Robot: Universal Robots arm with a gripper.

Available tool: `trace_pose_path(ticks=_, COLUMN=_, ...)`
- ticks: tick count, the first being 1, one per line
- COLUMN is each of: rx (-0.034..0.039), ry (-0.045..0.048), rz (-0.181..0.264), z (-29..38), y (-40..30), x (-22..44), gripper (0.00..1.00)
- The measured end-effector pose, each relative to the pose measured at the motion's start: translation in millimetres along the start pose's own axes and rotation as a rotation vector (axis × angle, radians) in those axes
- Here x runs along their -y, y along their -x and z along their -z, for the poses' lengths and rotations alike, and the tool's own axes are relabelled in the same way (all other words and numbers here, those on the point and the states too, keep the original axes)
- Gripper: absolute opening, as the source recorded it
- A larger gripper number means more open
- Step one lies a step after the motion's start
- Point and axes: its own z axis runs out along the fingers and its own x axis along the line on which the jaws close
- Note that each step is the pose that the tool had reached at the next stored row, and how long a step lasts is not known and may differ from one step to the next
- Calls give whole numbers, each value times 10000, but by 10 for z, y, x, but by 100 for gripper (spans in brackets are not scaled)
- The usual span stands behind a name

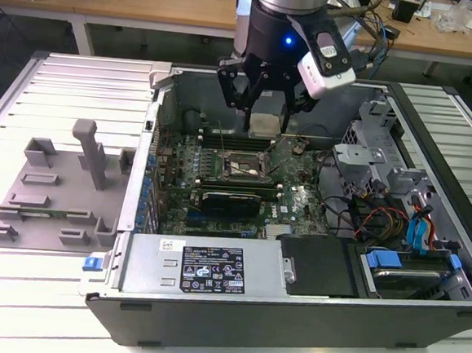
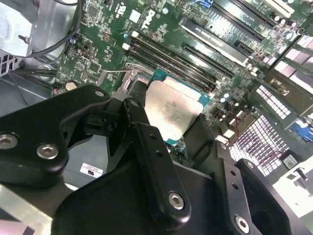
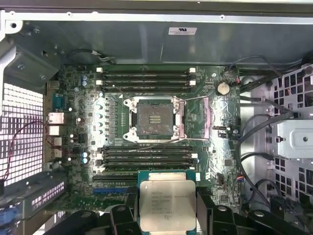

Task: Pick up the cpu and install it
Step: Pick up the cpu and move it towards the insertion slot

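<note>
My gripper (image 1: 264, 120) is shut on the cpu (image 1: 264, 125), a flat square chip with a silvery top and a teal-green rim. It hangs above the motherboard inside the open computer case, a little toward the back wall from the socket (image 1: 244, 167). In both wrist views the cpu (image 3: 167, 205) (image 2: 173, 115) sits between the black fingers (image 2: 149, 147). The socket (image 3: 155, 120) lies open, its dark contact field bare, its metal frame and lever swung aside.
The case (image 1: 212, 277) lies on its side on a slatted white table. Memory slots (image 3: 146, 78) flank the socket on two sides. Drive cages and cables (image 1: 380, 212) fill the exterior view's right. A grey plastic fixture (image 1: 55, 187) stands to the left.
</note>
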Motion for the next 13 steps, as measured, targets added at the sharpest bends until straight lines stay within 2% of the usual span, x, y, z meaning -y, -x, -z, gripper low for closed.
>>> trace_pose_path(ticks=2, rx=2, ry=5, rz=-11, z=-55, y=-2, x=-17, gripper=55)
trace_pose_path(ticks=6, rx=1, ry=5, rz=-20, z=-115, y=-3, x=-31, gripper=55)
trace_pose_path(ticks=13, rx=1, ry=113, rz=-33, z=-207, y=-7, x=-93, gripper=55)
